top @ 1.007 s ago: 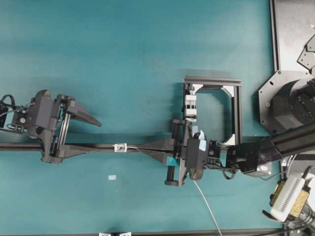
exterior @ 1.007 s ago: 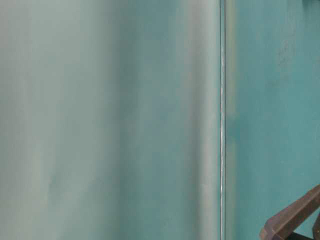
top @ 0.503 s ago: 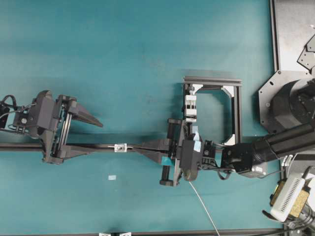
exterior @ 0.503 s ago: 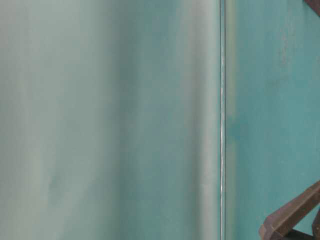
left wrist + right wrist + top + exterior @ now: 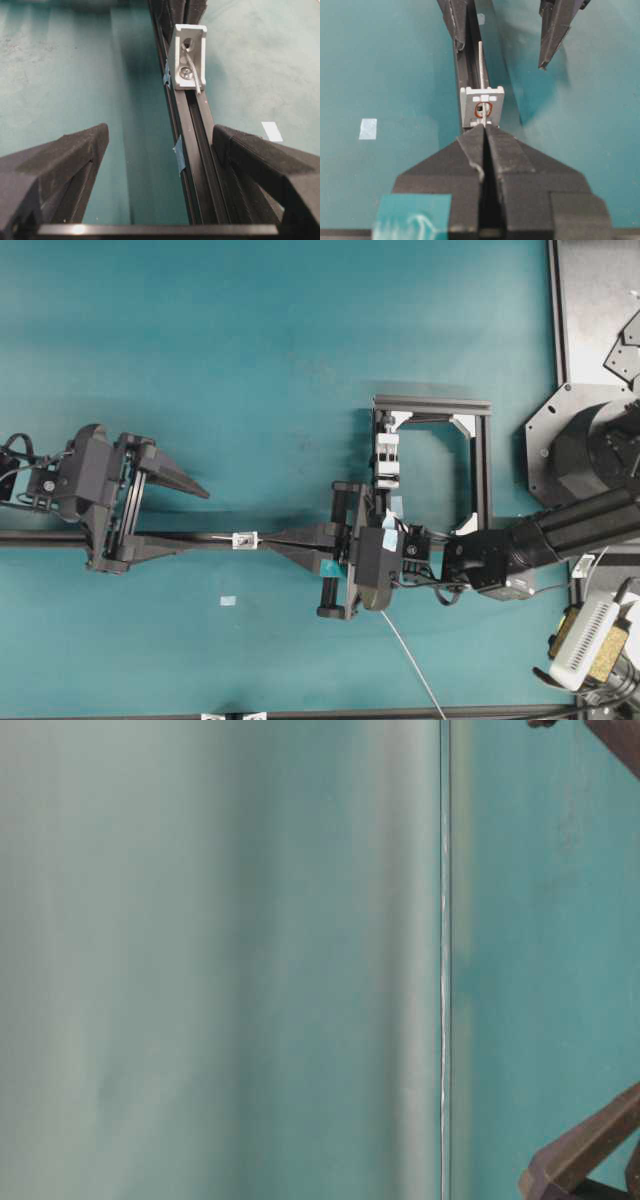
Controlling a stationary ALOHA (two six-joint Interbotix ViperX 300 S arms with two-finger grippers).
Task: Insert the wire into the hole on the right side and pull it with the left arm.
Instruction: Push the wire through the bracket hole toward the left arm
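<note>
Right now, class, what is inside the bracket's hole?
The wire passes through the hole, its tip poking out beyond the bracket. The stretch inside the shut right pincer is hidden.

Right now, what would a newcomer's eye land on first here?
The two black arms meeting nose to nose along the dark rail at mid-table. The right pincer, shut on the thin wire, has threaded it through the hole in the small white bracket. Left of the bracket, the left pincer stands open astride the rail.
</note>
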